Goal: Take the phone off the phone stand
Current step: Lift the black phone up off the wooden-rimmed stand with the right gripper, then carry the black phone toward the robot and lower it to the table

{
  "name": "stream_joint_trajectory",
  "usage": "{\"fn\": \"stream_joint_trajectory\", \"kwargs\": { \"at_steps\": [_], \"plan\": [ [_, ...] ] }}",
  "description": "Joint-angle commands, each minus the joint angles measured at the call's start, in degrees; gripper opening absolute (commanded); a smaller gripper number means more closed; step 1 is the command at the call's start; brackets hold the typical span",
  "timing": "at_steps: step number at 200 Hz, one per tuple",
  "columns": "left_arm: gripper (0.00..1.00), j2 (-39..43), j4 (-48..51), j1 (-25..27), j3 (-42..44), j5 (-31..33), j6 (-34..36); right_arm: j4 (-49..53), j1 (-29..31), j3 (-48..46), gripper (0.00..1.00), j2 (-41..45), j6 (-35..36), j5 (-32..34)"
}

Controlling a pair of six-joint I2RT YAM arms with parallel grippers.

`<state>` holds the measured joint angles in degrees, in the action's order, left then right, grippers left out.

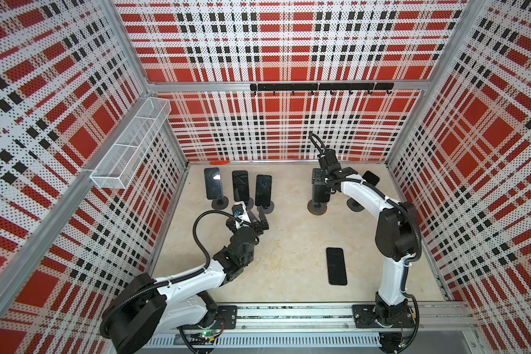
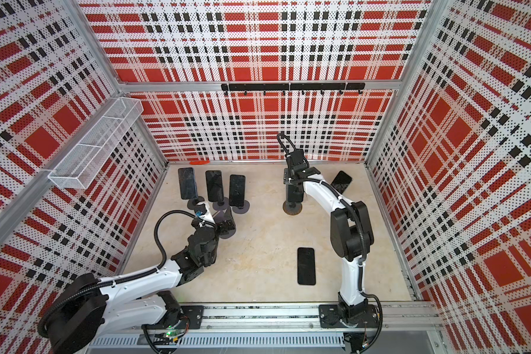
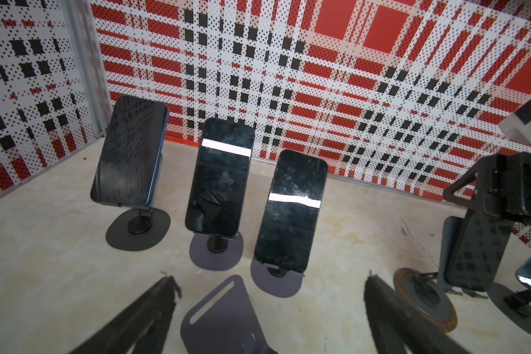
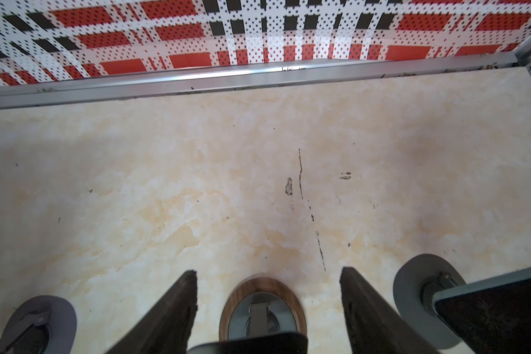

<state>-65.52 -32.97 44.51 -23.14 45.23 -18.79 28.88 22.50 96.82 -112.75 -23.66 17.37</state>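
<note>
Beige tabletop (image 1: 288, 239) — phone (image 1: 321, 192) (upright) on stand (image 1: 317, 209)

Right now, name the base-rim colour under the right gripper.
Base rim: wood-grain brown; right wrist view.

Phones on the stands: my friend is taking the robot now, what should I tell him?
Left gripper: open, hovering over an empty stand.
Right gripper: jaws either side of the top of the phone on the wood-rimmed stand; grip unclear.
Done: one phone lies flat on the table.
To do: lift this phone out; three back-left phones and one far-right phone sit on stands.
</note>
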Motion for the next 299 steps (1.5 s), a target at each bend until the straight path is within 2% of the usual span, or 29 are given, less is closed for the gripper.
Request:
{"fn": "stream_joint_trajectory", "kwargs": {
  "at_steps": [1, 60, 100, 111, 135, 196, 299],
  "plan": [
    [0.98, 0.4, -0.6, 0.4, 0.2, -0.1, -0.4, -3.3, 0.4, -0.5, 0.62, 5.3, 0.3, -0.4],
    [0.98, -0.6, -0.6, 0.3, -0.1, -0.4, -0.6, -3.4, 0.4, -4.8, 0.61, 11.3, 0.7, -2.7],
    [0.98, -0.6, -0.6, 0.3, -0.1, -0.7, -0.7, -5.2, 0.3, -11.3, 0.6, 18.3, -0.3, -5.1],
    [0.98, -0.5, -0.5, 0.2, -0.2, -0.6, -0.8, -5.5, 0.4, -13.1, 0.61, 20.1, -0.9, -8.3],
    [0.98, 0.5, -0.4, 0.2, 0.1, 0.0, -0.8, -6.3, 1.3, -17.4, 0.61, 23.8, -1.7, -10.6],
    [0.98, 1.8, -0.4, -0.1, 0.9, 1.7, -0.6, -8.7, 8.3, -27.0, 0.61, 29.0, -3.0, -11.2],
    [0.98, 4.7, 0.0, -0.2, 2.5, 6.0, -2.1, -8.9, 25.1, -31.6, 0.61, 21.7, -7.3, -9.3]
  ]
}}
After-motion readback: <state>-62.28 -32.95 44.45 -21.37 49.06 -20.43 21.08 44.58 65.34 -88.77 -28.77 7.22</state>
